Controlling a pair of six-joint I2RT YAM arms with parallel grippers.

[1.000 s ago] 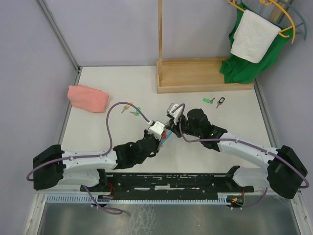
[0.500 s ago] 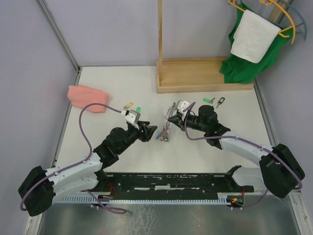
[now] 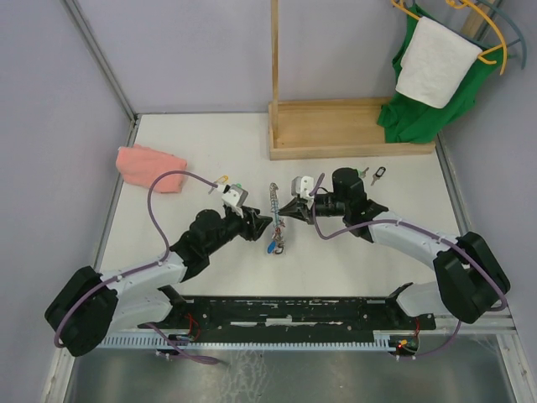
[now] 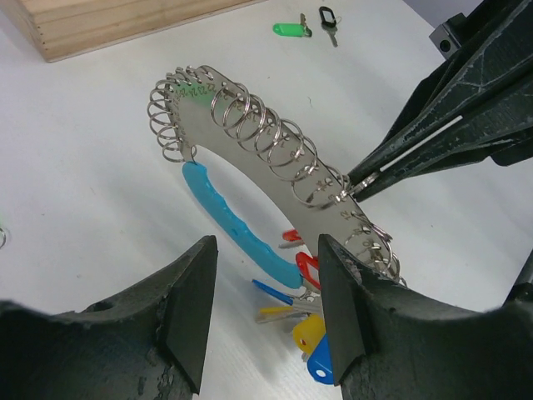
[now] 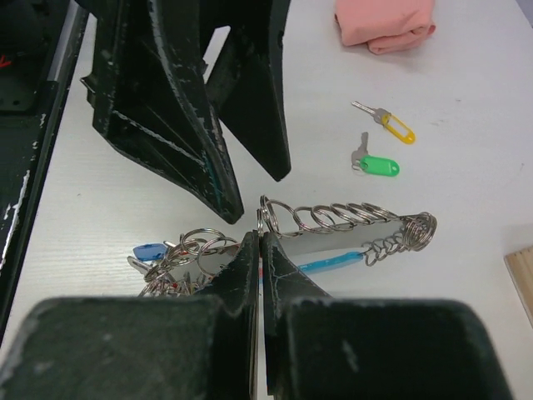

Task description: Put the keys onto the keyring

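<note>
Silver keyring (image 4: 250, 158) with a light-blue strip (image 4: 233, 223); red, yellow, blue keys (image 4: 308, 329) at five o'clock; green key (image 4: 291, 29) at twelve; pink cloth (image 3: 151, 168).

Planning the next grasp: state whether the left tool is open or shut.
Open. The left tool has its fingers wide apart, gripping nothing.

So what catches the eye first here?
The keyring mid-table, a metal band bristling with small rings and coloured tags, pinched at its edge by the right claw. The left claw gapes open just beside it. At the far right hangs a bright green garment.
</note>
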